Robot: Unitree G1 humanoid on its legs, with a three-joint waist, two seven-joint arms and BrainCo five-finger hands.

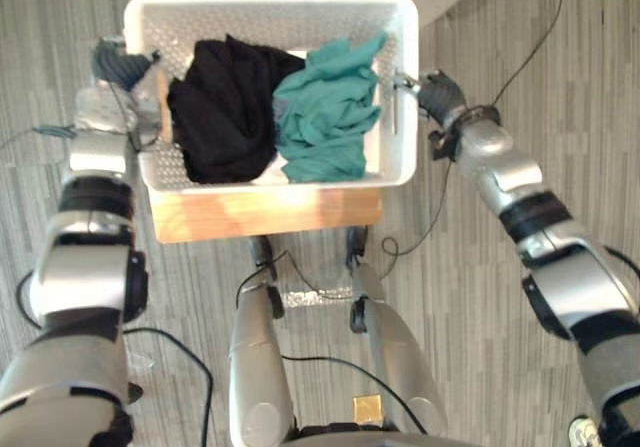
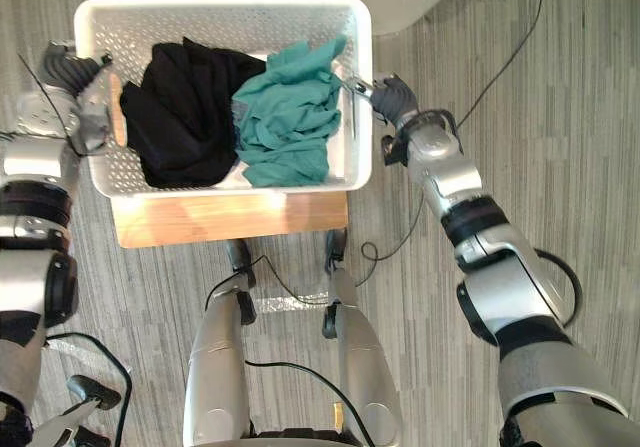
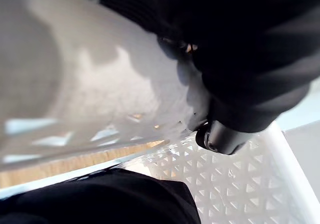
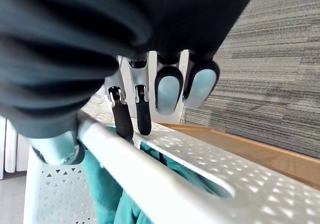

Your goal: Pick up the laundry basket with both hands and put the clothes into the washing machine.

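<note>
— Is any writing showing on the laundry basket (image 1: 290, 22)?
— No, nothing readable is showing on it; its white walls are carrying only rows of small punched holes.
— And just under the basket, on the wooden worktop (image 1: 260, 214)?
— That is showing plain grain, with no label, number or sign that can be made out.

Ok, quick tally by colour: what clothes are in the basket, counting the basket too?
black garment: 1
teal garment: 1
white basket: 1
Total: 3
</note>
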